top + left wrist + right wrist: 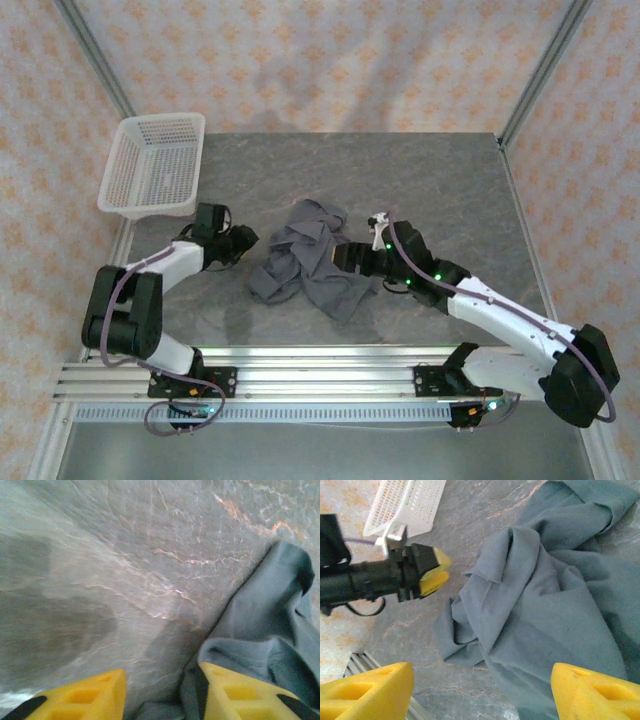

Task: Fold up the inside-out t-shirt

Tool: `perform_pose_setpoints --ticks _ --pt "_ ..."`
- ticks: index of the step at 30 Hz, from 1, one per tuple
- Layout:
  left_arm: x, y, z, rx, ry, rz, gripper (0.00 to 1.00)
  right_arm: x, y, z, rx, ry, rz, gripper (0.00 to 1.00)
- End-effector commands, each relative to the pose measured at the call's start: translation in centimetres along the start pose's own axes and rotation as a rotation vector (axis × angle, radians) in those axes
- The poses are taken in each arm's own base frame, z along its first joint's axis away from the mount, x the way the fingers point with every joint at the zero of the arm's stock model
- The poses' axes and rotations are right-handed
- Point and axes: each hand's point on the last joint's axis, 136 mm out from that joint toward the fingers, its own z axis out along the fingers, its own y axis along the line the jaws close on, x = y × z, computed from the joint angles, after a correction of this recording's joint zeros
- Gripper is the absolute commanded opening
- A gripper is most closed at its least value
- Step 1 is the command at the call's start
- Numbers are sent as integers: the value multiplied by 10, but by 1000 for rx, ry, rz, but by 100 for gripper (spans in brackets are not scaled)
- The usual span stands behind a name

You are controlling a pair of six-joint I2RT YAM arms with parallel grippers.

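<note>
The inside-out t-shirt (pixel 308 262) lies crumpled and wrinkled in a dark slate-grey heap in the middle of the table. My left gripper (pixel 246 240) sits low at the heap's left edge. In the left wrist view its yellow fingers (pixel 95 692) stand apart over bare table, and a fold of the t-shirt (pixel 260 630) lies against the right finger. The gap holds nothing clamped, so the left gripper (pixel 161 680) is open. My right gripper (pixel 346 256) hovers at the heap's right side. It is partly open (pixel 482 675) above the t-shirt (pixel 545 595), and the left gripper (pixel 436 570) shows beyond.
A white mesh basket (pixel 150 165) stands at the table's far left corner, also seen in the right wrist view (pixel 410 500). Grey marbled table (pixel 430 180) spreads around the shirt. An aluminium rail (pixel 300 380) runs along the near edge; frame posts stand at the back corners.
</note>
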Motion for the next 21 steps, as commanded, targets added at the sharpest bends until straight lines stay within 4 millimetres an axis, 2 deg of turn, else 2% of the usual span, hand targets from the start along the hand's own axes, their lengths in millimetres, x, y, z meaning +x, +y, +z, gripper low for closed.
perform_pose_setpoints --ticks 1,3,5,8,10,12,16,18,21 --pt "-25 -35 -58 65 -159 145 52 -18 6 -4 32 -45 -51 73" --pt "-19 -45 -75 101 -161 183 52 -17 2 1 60 -33 -69 72" --pt "0 -70 -83 180 -118 262 51 -17 0 8 95 -15 -107 72" --pt "43 -107 -82 232 -10 432 49 -19 -7 21 157 5 -135 72" --pt "68 -125 -76 242 47 513 46 -22 -11 27 195 6 -122 72" --pt "85 -138 -69 256 82 550 46 -24 -18 28 238 0 -110 72" --pt "99 -150 -46 252 128 544 54 -23 -29 22 300 -2 -104 72" --pt "101 -151 -33 238 142 526 62 -21 -30 19 302 -2 -105 72" --pt "102 -164 -22 278 163 488 67 -21 -32 13 307 -12 -103 72"
